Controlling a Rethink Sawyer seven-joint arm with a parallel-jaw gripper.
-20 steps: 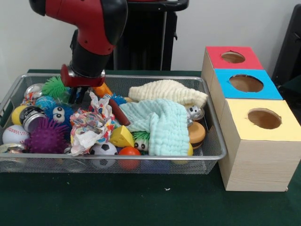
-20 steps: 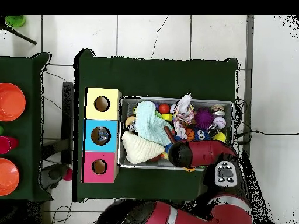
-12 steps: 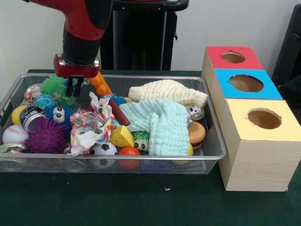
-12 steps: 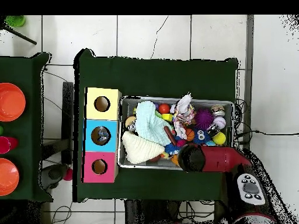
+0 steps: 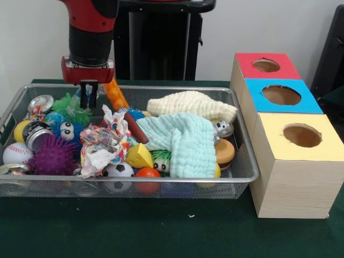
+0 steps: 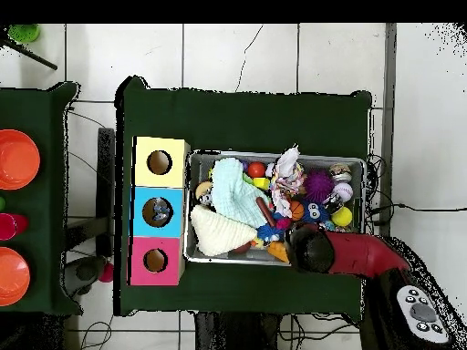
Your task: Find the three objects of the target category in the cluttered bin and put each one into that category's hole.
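Observation:
A wire bin [image 5: 161, 87] holds a jumble of toys: a green spiky ball [image 5: 72, 107], a purple spiky ball [image 5: 52, 156], a baseball [image 5: 16, 153], a soccer ball [image 5: 118, 171], a yellow cheese wedge [image 5: 138, 157], a burger toy [image 5: 224, 151] and an orange carrot-like toy [image 5: 115, 95]. My gripper [image 5: 89, 97] hangs just above the bin's far left corner, over the green spiky ball. It looks shut, with a clear, crumpled plastic item held in it. In the overhead view the arm [image 6: 351, 255] covers the gripper at the bin's [image 6: 274, 155] lower edge.
Three boxes with round holes stand beside the bin: red [image 5: 266, 65], blue [image 5: 281, 95], yellow [image 5: 302, 135]. A cream cloth [image 5: 191, 105] and a mint cloth [image 5: 183, 137] cover part of the pile. Crumpled patterned paper [image 5: 105, 142] and cans [image 5: 40, 102] lie at the left.
The gripper has risen out of the pile and shifted towards the bin's far left corner. The green spiky ball has rolled slightly, and a can behind it now shows.

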